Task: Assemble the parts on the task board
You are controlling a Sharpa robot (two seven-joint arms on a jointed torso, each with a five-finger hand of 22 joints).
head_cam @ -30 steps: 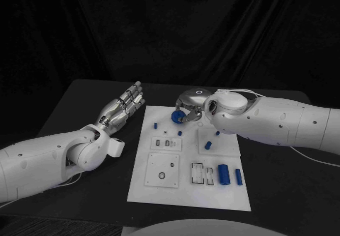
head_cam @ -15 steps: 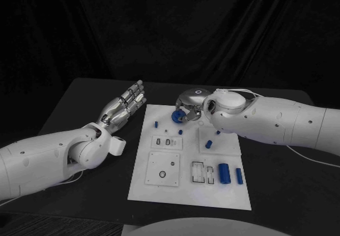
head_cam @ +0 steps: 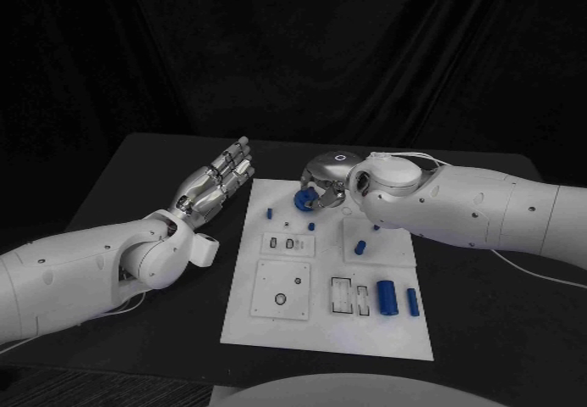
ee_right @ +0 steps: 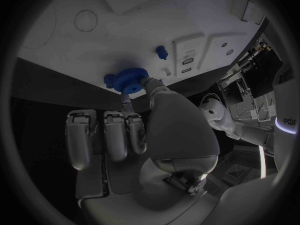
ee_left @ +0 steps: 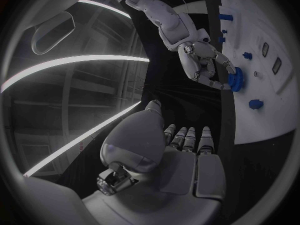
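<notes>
On black table (head_cam: 159, 165), white task board (head_cam: 328, 331) w/ blue parts (head_cam: 387, 298)

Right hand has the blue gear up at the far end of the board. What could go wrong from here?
1. The right hand holds the blue gear only at its fingertips; it could slip or tilt while being seated.
2. A small blue peg stands close by; fingers might knock it.
3. The left hand hovers open beside the task board, so nothing steadies it.

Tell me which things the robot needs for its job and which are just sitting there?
For the job:
white board
blue gear, held by the right hand
blue pieces, like the peg and cylinder

Just there:
black table
left hand, empty
</notes>
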